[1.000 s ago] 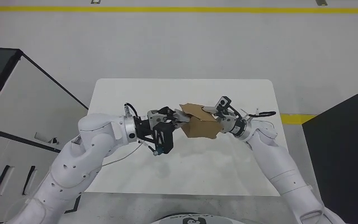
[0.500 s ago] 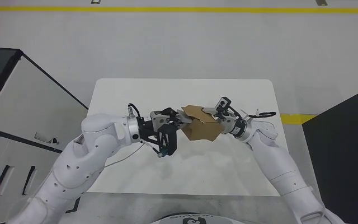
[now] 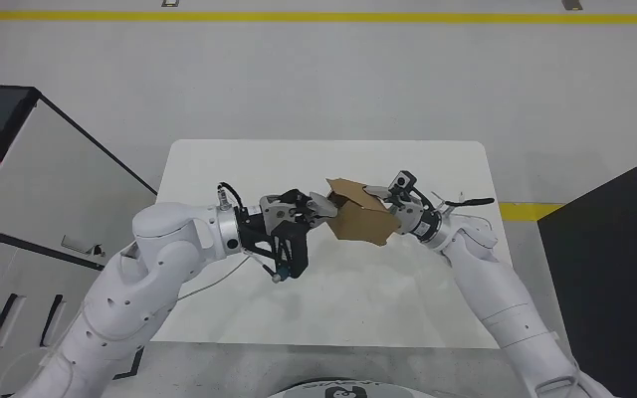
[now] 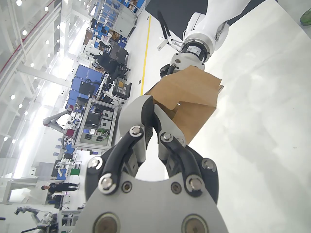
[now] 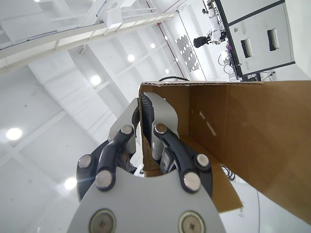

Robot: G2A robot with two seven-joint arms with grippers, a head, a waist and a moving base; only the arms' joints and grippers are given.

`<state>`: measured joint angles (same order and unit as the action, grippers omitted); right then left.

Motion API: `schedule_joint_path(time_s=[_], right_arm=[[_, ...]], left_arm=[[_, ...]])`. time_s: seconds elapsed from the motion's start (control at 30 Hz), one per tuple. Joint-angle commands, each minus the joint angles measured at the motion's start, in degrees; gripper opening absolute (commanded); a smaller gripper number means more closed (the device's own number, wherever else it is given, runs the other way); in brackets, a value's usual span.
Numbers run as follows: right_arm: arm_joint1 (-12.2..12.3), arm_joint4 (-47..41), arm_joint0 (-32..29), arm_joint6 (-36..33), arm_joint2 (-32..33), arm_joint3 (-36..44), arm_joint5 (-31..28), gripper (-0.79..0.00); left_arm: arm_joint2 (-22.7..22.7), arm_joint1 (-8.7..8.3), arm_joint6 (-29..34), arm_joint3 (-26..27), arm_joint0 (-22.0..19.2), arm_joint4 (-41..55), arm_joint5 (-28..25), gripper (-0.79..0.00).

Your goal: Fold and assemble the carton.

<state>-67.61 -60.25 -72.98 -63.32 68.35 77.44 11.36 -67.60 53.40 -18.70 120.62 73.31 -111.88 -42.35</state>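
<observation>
Jaws of right gripper (image 5: 143, 105) clamp one edge of the brown, open-ended carton (image 3: 360, 221); left gripper is shut and empty at the open end.

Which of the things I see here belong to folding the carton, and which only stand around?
For the job:
carton
right gripper, clamped on one carton wall
left gripper, shut and empty at the carton's open end
white table beneath

Only standing around:
grey cabinet beside the table
black panel on the other side
yellow floor line
</observation>
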Motion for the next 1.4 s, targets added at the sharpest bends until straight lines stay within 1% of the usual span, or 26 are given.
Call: schedule_joint_path(time_s=[0.0,0.27,0.77,1.17,1.37], right_arm=[[-0.1,-0.1,0.1,0.2,-0.2,-0.1,0.0,-0.785],[-0.3,0.0,0.8,0.3,-0.8,-0.7,0.0,-0.785],[-0.7,-0.3,1.5,1.0,-1.5,-1.4,-0.3,-0.785],[-0.9,-0.7,2.2,1.1,-1.8,-2.3,-0.4,-0.785],[-1.0,-0.9,2.6,0.2,-1.6,-3.2,-0.6,-0.785]], left_arm=[[0.7,0.00,-0.4,0.2,-0.1,-0.7,-0.1,-0.785],[3.8,0.31,0.0,-0.8,-1.7,-3.0,0.3,-0.785],[6.6,0.76,1.8,-2.7,-4.2,-4.0,-0.3,-0.785],[7.6,1.00,2.1,-4.3,-5.3,-3.3,-0.3,-0.785],[6.5,1.01,2.0,-5.0,-5.7,-1.8,0.3,-0.785]])
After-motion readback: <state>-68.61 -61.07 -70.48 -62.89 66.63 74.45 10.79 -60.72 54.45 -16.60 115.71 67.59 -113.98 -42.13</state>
